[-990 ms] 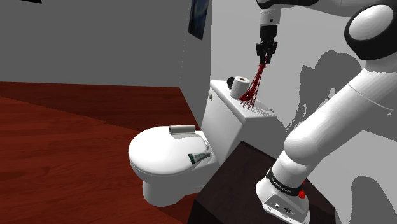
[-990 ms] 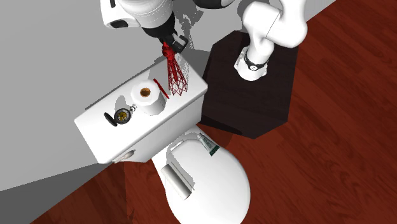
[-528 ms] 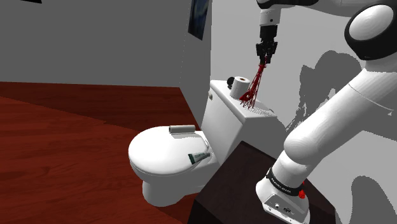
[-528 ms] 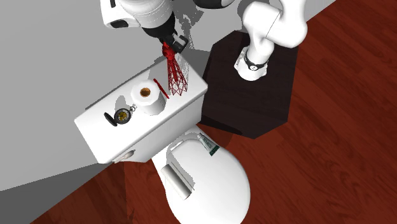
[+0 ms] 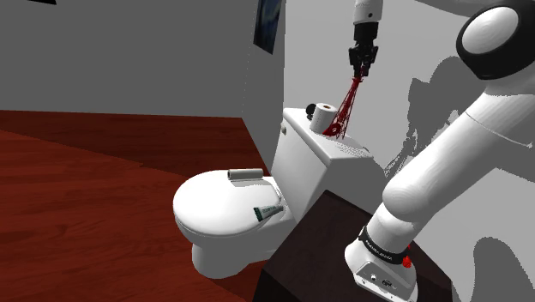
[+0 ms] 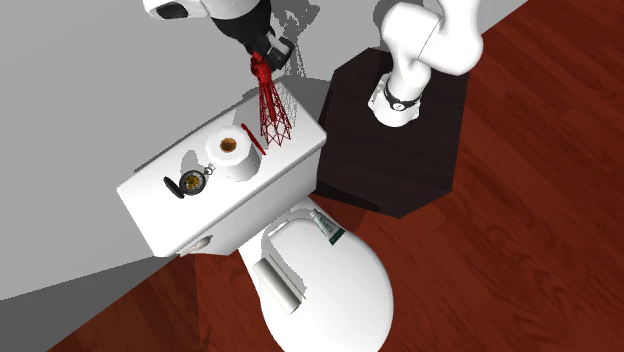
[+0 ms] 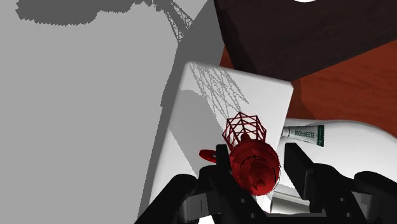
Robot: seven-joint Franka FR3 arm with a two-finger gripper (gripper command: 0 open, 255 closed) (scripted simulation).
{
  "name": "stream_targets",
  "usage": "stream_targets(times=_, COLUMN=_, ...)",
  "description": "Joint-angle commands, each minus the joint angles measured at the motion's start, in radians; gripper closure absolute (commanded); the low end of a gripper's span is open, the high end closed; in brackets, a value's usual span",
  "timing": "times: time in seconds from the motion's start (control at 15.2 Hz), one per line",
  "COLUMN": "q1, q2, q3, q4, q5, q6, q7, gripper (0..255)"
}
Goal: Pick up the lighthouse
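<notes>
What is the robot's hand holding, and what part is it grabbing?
The gripper clasps the red lattice lighthouse by its rounded top; the wider base hangs below.

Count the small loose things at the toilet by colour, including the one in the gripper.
Red: 2, lighthouse and thin rounded piece
White: 2, paper roll and small cylinder
White and green: 1, tube
Dark and gold: 1, pocket watch
Total: 6
</notes>
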Motion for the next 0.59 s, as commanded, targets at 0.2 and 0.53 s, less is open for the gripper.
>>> stream_targets(times=0.2, q1=0.0, q2=0.034, q3=-0.001, q4=0.108, q5=0.003, q6=-0.073, q7=-0.021, gripper=255)
stream_targets(times=0.53, q1=-0.001, q2=0.06, q3=-0.003, q4=0.181, q5=0.005, q6=-0.119, q7=-0.037, gripper=255)
